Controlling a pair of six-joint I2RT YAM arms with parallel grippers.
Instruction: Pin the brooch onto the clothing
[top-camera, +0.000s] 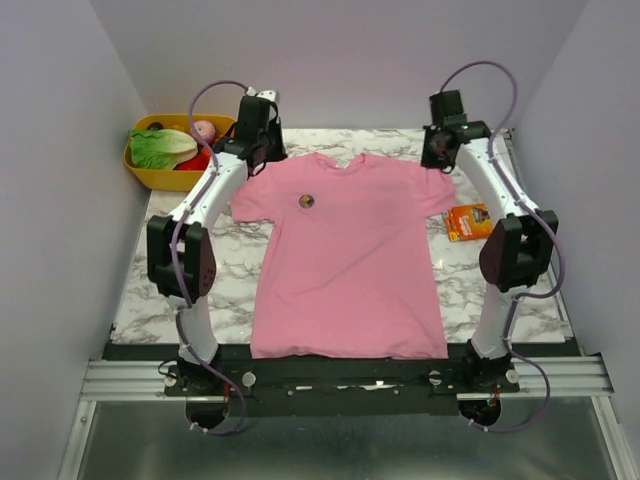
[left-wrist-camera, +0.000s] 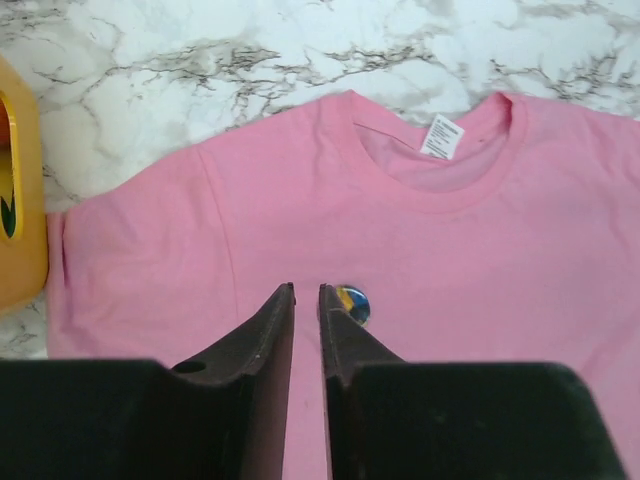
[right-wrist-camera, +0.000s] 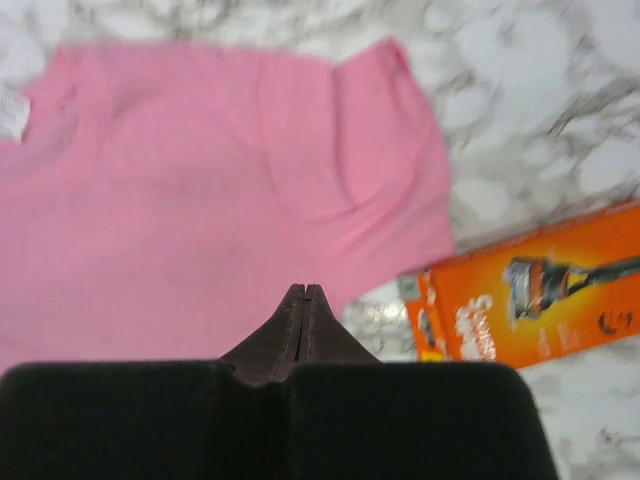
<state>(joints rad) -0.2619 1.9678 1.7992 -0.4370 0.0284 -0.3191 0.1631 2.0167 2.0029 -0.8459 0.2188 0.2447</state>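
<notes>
One brooch, and it's sitting on the pink T-shirt, upper chest, a bit below the round neck and on the left half as the top cam shows it. Shirt is spread flat, front up, on the marble table, collar label showing inside the neck. From the left wrist cam the disc peeks out just past one fingertip of my left gripper; its claw stands narrowly apart w/ nothing between the jaws, so I'm not holding the brooch. I can't tell whether the tip touches the disc or just hangs above it. Right gripper is pinched fully closed, empty, hanging over the shirt's other sleeve near the orange packet. Yellow bin of toy food sits off at the far left corner, not involved. My read: placement is done or v. nearly so, brooch is where it belongs. What I can't confirm from these views is whether it's actually fastened or just lying loose on the fabric. Left to do, prob.: check the hold, then pull both arms clear.
</notes>
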